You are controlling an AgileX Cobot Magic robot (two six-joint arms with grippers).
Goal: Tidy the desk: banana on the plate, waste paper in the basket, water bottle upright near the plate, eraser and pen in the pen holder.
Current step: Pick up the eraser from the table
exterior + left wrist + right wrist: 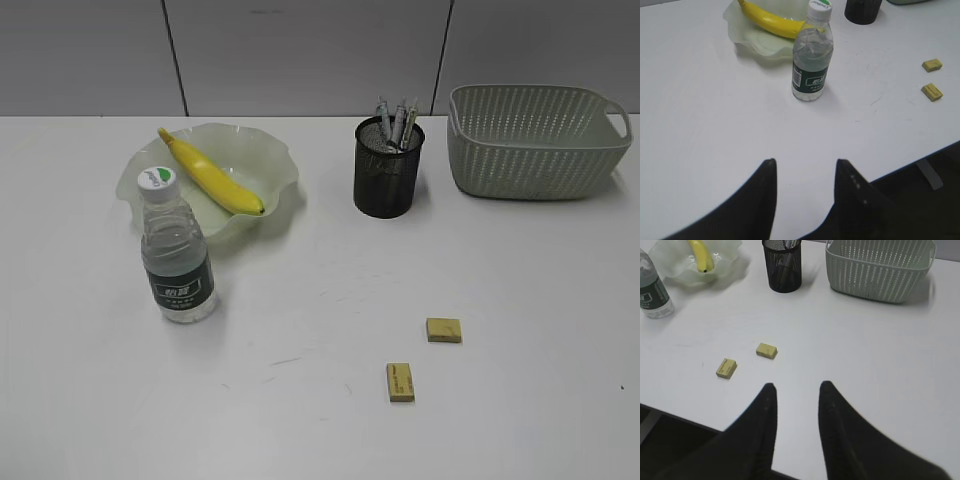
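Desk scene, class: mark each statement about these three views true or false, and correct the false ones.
1. The banana lies on the plate. True.
2. The water bottle lies on its side. False: it stands upright beside the plate.
3. Two erasers lie on the table. True.
4. The pen holder is empty. False: pens stand in it.
5. The right hand grips an eraser. False: it is open, holding nothing.

basket (880, 270) top cut off | holder (862, 11) cropped | bottle (652, 290) half out of view
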